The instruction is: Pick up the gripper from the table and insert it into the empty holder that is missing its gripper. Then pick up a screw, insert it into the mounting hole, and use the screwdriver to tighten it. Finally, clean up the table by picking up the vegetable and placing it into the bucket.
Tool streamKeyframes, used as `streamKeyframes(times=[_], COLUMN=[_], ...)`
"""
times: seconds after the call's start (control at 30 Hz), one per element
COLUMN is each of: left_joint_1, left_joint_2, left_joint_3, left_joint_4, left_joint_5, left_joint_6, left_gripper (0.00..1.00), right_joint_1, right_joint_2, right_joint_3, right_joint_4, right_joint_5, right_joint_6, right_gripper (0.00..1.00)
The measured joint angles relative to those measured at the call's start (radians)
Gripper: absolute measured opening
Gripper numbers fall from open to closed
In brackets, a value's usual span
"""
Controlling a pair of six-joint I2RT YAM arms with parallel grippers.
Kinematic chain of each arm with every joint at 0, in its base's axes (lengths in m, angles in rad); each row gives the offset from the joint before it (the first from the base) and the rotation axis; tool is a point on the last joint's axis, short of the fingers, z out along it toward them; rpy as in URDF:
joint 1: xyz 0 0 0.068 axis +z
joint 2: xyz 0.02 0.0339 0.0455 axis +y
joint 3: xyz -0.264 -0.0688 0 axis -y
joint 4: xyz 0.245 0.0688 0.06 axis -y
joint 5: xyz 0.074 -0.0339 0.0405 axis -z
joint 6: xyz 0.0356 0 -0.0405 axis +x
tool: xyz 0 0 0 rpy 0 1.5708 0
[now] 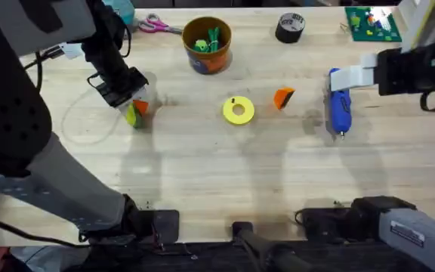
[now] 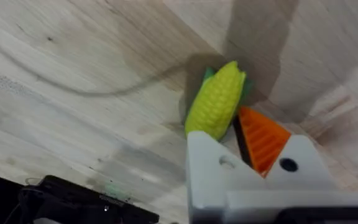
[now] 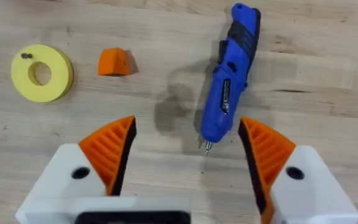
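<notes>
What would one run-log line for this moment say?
left pincer: at vegetable, grip unclear | right pincer: open, by screwdriver lying on table | orange wedge: loose on table beside yellow ring

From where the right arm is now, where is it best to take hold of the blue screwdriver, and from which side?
Probably at the thick blue body of the screwdriver, not the thin metal tip. It lies flat on the table, so come down from above. The open right claw hovers by its tip, fingers either side of its long axis.

Black arms; white tool (image 3: 185,158) fingers with orange ribbed pads (image 3: 112,149).
</notes>
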Motion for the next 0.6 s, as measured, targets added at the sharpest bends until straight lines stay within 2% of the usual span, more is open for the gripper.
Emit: streamKeyframes(times=[0.3, 0.47, 0.6], left_joint_1=[0.000, 0.000, 0.000], left_joint_2=[0.000, 0.000, -0.021], left_joint_3=[0.000, 0.005, 0.056], left_joint_4=[0.004, 0.006, -0.021], left_joint_5=[0.001, 0.019, 0.026], left_joint_6=[0.002, 0.031, 0.047], left_gripper=[0.004, 0.004, 0.004], right_joint_1=[0.000, 0.000, 0.000], right_joint_2=[0.000, 0.000, 0.000], right_joint_3=[0.000, 0.000, 0.000], right_joint_4=[0.000, 0.000, 0.000], right_joint_5=[0.000, 0.000, 0.000], right_joint_6=[0.000, 0.000, 0.000], right_gripper=[0.996, 0.996, 0.996])
